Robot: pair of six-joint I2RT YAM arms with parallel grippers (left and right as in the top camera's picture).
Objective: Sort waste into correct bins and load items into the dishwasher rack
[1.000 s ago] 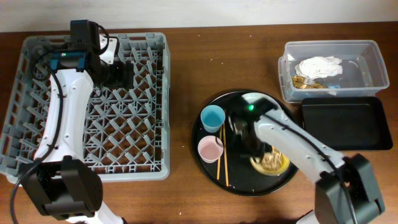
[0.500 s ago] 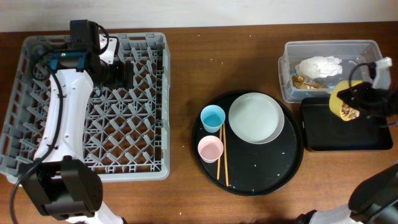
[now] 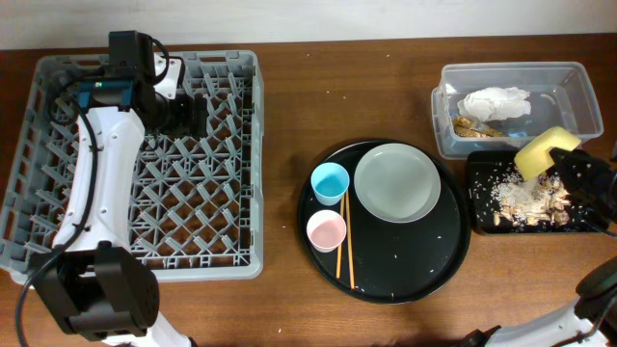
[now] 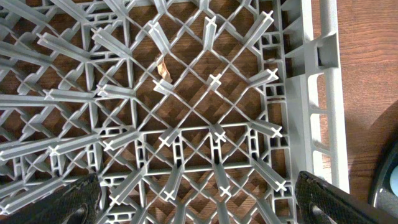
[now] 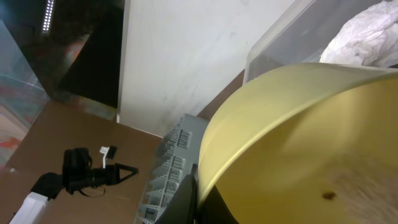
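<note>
The dishwasher rack [image 4: 317,93] fills the view: grey upright pegs over a diamond lattice, with the brown table [image 4: 367,74] showing through it and past its right wall. A small tan scrap [image 4: 163,68] is lodged among the pegs. The left claw [image 4: 199,206] hangs above the rack, its dark fingers [image 4: 68,202] spread wide, one at each lower corner.

One dishwasher rack [image 3: 202,202] counted. Two bins noted: one clear tub [image 3: 511,69], one black rectangular tray [image 3: 540,229]. One round black tray [image 3: 405,275]. Two cups counted: light-blue cup [image 3: 330,182], pink cup [image 3: 326,230]. One white plate [image 3: 397,182], one yellow bowl [image 3: 546,151], two chopsticks [image 3: 345,241], one crumpled napkin [image 3: 494,101] seen. Food scraps [image 3: 525,198] too many to be counted.
</note>
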